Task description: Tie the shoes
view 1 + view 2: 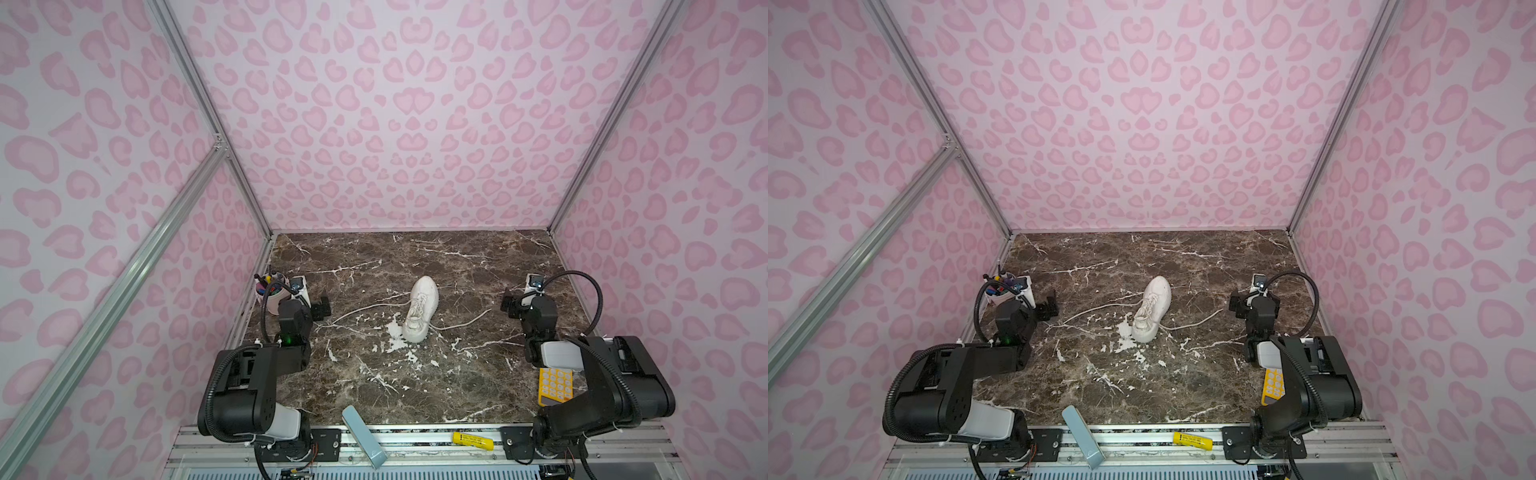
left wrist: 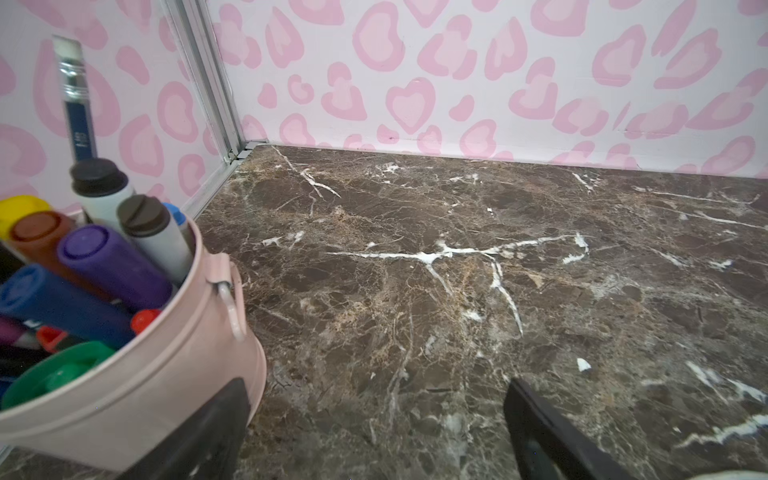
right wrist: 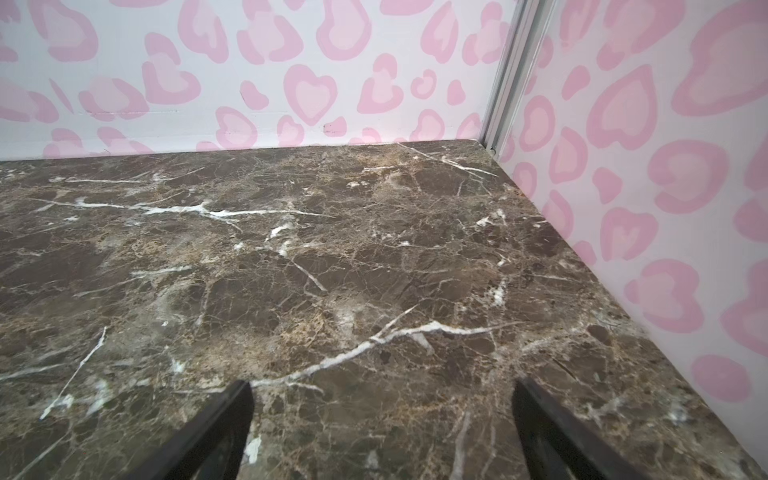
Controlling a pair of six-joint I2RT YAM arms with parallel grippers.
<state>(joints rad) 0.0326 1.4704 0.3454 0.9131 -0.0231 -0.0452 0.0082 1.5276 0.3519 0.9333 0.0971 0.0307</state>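
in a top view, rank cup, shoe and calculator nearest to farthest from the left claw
1. cup, far left, right beside the left claw
2. shoe, mid-table
3. calculator, front right

Showing a brown marble tabletop (image 1: 415, 257) with white veins. Carrying, near the middle, a white sneaker (image 1: 421, 309), sitting upright on its sole and pointing its toe toward the back wall. Trailing thin white laces (image 1: 361, 308) out to either side, lying loose on the marble. Holding a pink cup (image 2: 166, 374) of markers (image 2: 112, 266) at the left edge, a yellow calculator (image 1: 555, 386) near the front right corner, and a pale blue bar (image 1: 363, 436) overhanging the front edge.
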